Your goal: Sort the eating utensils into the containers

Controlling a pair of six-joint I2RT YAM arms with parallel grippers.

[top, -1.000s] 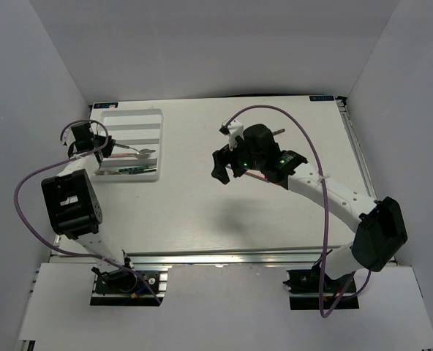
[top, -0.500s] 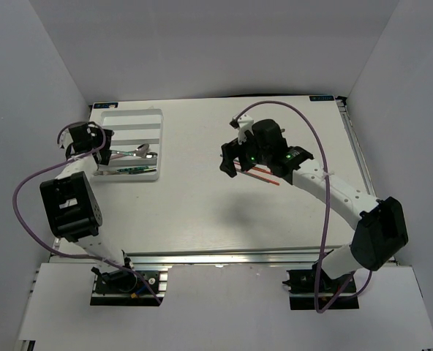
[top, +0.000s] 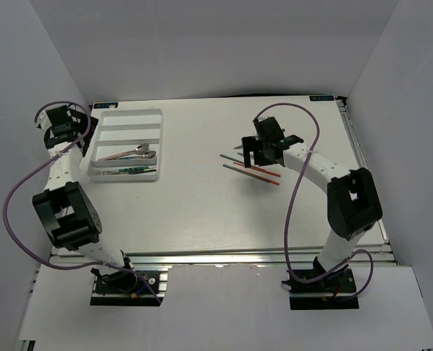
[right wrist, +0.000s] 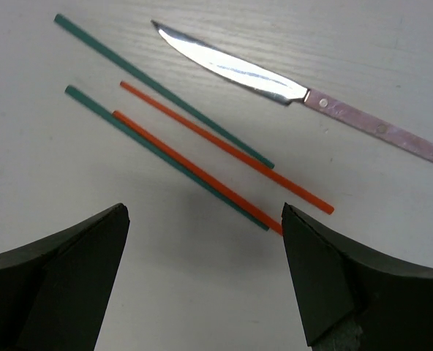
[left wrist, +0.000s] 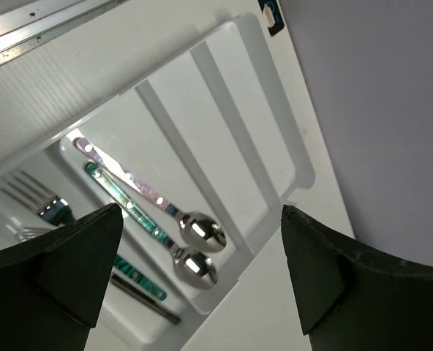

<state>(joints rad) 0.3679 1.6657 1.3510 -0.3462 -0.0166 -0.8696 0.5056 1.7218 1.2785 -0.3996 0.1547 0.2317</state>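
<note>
From above, we see the left end effector (top: 79,131) just left of the tray (top: 160,139), and the right end effector (top: 254,155) well right of it over the chopsticks (top: 251,172) on the worktop (top: 202,212). Both gape wide, holding nothing.

Left wrist: two spoons (left wrist: 198,245) share one tray slot.

Right wrist: a knife (right wrist: 304,91) lies beside the chopsticks. We judge these light, stiff and slick; pinch the sticks mid-shaft, the knife by its handle.

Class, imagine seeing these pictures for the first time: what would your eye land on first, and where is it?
The red and green chopsticks lying on the table right of centre, with a pink-handled knife beside them, under the open right gripper. Next, the white tray at the far left, holding two spoons and a fork.
</note>
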